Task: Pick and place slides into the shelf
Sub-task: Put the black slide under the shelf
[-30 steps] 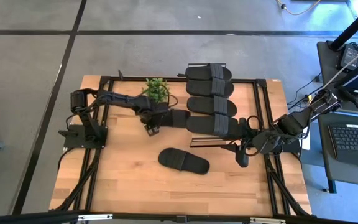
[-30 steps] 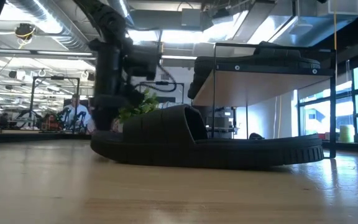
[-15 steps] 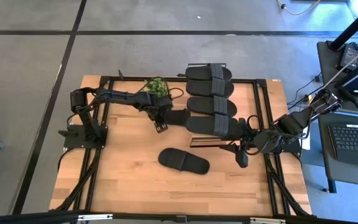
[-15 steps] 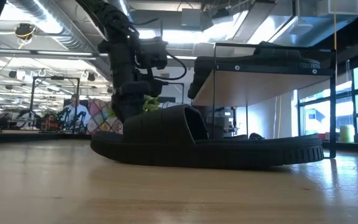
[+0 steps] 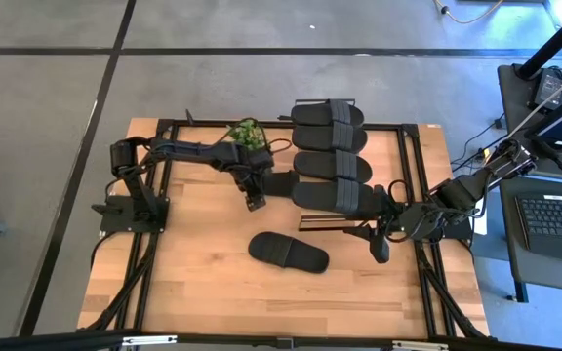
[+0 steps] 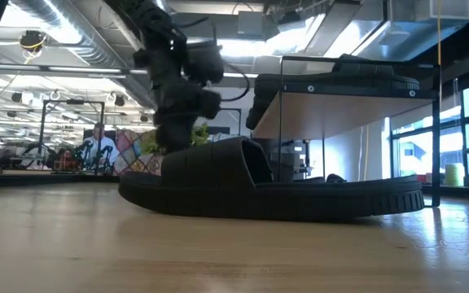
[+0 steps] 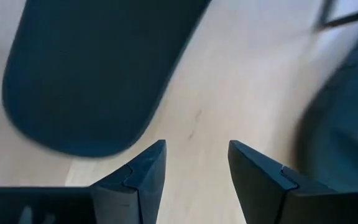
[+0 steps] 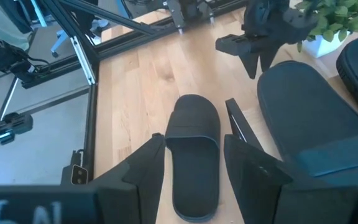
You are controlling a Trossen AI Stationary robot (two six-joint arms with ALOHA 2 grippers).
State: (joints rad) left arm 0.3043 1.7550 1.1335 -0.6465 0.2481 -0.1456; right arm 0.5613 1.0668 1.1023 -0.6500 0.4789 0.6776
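Observation:
One black slide (image 5: 288,253) lies flat on its sole on the wooden table, near the middle; it also shows in the low view (image 6: 267,191) and the right wrist view (image 8: 194,155). Several more slides (image 5: 332,166) lie side by side on top of the shelf (image 6: 348,102). My left gripper (image 5: 253,202) hangs open, pointing steeply down, over bare table just off the left end of the nearest shelf slide (image 7: 92,74). My right gripper (image 5: 380,252) is open in the air at the shelf's right end, looking along the lone slide.
A small potted plant (image 5: 247,136) stands at the far side, behind my left arm. The shelf's thin black frame (image 5: 325,226) runs just beyond the lone slide. Bare tabletop (image 5: 193,273) lies near and left. A desk with a laptop (image 5: 554,219) stands off the table's right edge.
My left gripper has moved toward the table's right edge and a little up, closer to the shelf slides, and has turned at the wrist. Its fingers have stayed open. The slides and my right arm have kept still.

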